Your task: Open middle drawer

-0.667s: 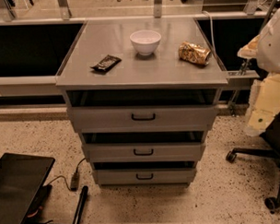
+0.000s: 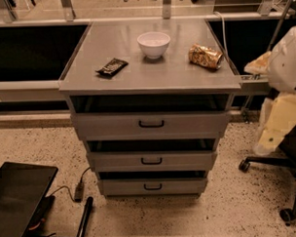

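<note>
**Item 1. Gripper** (image 2: pixel 271 133), cream-coloured, on the white robot arm (image 2: pixel 288 57). It hangs at the right edge of the view, beside the cabinet and higher than its top. It is well apart from every handle and holds nothing that can be seen. It is spread wide.

**Item 2. Middle drawer** (image 2: pixel 188 160), wide, shallow, grey metal, second of three in the cabinet. It sits between the taller-fronted top drawer (image 2: pixel 197 122) and the lowest drawer (image 2: pixel 184 186), and does not look drawn out.
- Grip point: the small black bar handle (image 2: pixel 151 161) at front centre, the only hold on offer. The bar is thin and set close to the panel.
- Handling, as judged: rigid, likely on runners, so wanting a straight, level pull. The load inside is unknown, and the smooth bar could slip from a shallow pinch.

**Item 3. Grey cabinet top** (image 2: pixel 151 79), bearing:
- a white round bowl (image 2: pixel 153 43)
- a black snack wrapper (image 2: pixel 112 67)
- a crumpled gold bag (image 2: pixel 205 56)

**Item 4. Surroundings.**
- a black wheeled chair base (image 2: pixel 286 184) at right, on the speckled floor
- a flat black case (image 2: pixel 19 200) at lower left
</note>
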{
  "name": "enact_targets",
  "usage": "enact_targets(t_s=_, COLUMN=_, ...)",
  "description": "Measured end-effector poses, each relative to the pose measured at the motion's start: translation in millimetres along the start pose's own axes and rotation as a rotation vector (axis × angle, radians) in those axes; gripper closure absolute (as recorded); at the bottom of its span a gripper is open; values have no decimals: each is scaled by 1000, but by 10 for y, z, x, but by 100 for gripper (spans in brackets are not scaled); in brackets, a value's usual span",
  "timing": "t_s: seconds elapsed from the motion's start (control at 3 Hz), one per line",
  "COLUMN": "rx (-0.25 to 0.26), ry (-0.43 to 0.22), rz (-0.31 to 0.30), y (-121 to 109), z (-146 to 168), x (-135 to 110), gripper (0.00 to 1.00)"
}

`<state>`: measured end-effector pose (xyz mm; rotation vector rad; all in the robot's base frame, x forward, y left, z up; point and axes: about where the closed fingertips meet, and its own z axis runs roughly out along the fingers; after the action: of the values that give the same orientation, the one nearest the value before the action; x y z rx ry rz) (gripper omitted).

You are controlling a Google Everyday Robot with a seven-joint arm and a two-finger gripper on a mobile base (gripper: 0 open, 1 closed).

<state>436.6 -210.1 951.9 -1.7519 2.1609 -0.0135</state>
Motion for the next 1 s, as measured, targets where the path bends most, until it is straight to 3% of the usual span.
enact_targets(t_s=0.33, rx=-59, ry=-158, rz=-19, y=276, z=606, x=136, gripper=0)
enact_targets(t_s=0.67, rx=-108, ry=-350, rz=24, y=619, z=1309, x=295, gripper=0)
enact_targets(t_s=1.0, rx=-140, ry=-440, rz=16, y=994, z=1973, x=62, gripper=0)
